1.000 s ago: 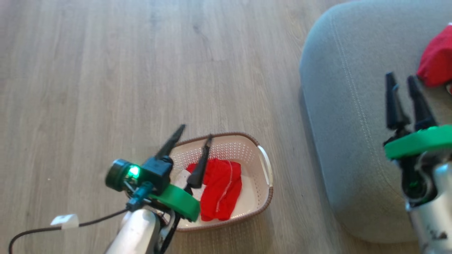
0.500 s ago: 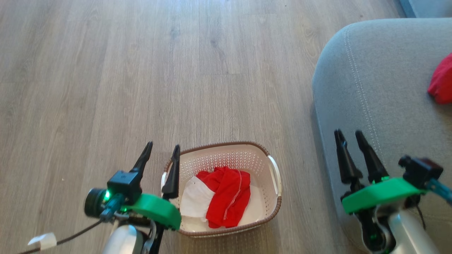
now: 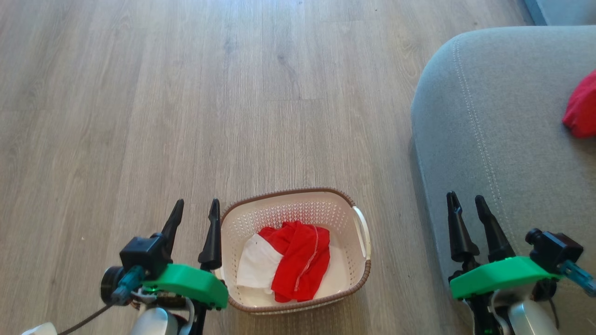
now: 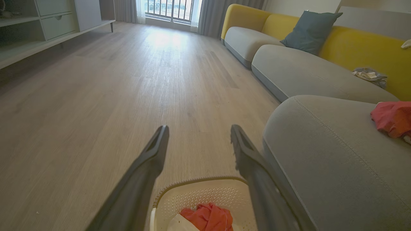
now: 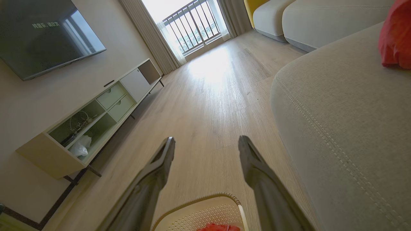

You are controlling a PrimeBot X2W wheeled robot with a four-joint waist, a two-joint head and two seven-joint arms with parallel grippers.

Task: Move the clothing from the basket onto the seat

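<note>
Garment (image 3: 298,260) position: inside basket (image 3: 288,211), on its bottom, a bunch of red folds with a white panel on the left side. Second garment (image 3: 582,109) lies on seat (image 3: 503,116), at the right edge of the head view. Judged status: one transfer complete, one pending.

Left gripper (image 3: 196,205): fingers apart, empty, just beside the basket's left rim and outside it, pointing away from the robot. Right gripper (image 3: 465,197): fingers apart, empty, showing against the seat's left edge, well apart from the basket.

Key relation: the garment lies to the right of the left gripper and slightly nearer the robot than its fingertips, with the basket wall between them. The left arm is the nearer one; the right gripper would have a strip of bare floor (image 3: 233,93) to cross. The garment's long axis runs roughly near-to-far, about parallel to the left fingers.

Likely requirement: shift the left gripper right over the rim, tilt down, and close across the red fold's short axis. Risk: a finger catches the rim and drags the basket.
</note>
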